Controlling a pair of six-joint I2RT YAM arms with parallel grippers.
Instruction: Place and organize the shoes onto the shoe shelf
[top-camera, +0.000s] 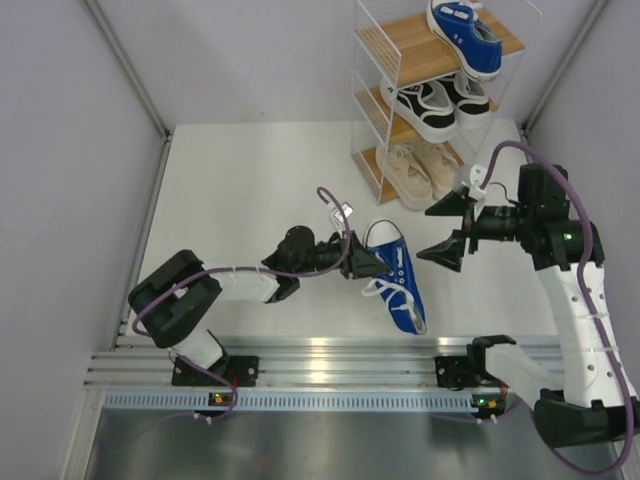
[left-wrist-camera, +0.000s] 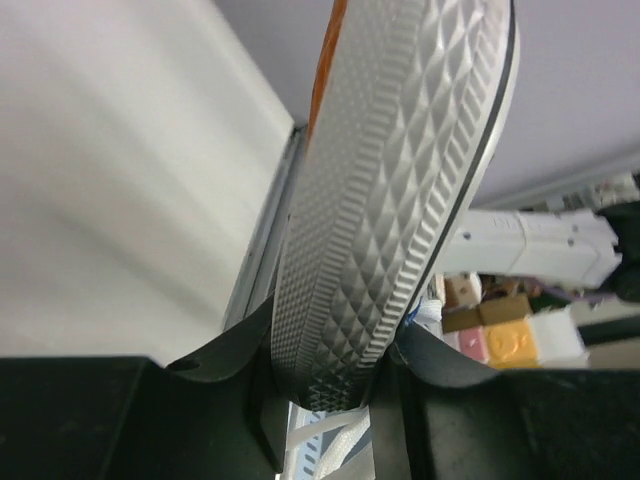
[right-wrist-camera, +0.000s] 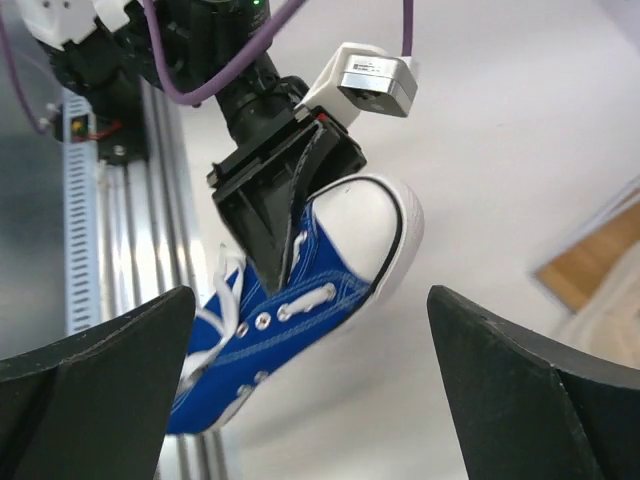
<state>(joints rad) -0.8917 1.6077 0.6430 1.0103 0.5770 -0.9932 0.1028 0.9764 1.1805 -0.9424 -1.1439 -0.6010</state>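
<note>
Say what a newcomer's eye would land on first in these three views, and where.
First, the blue sneaker mid-table, pinched near its toe by the left gripper, with the right gripper standing wide open just beside it. Then the shoe shelf at the far right, holding a second blue sneaker on top, a black pair in the middle and a beige pair below.

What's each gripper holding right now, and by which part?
Left gripper clamps the blue sneaker near its toe, sole to upper. Right gripper is open, holding nothing.
</note>
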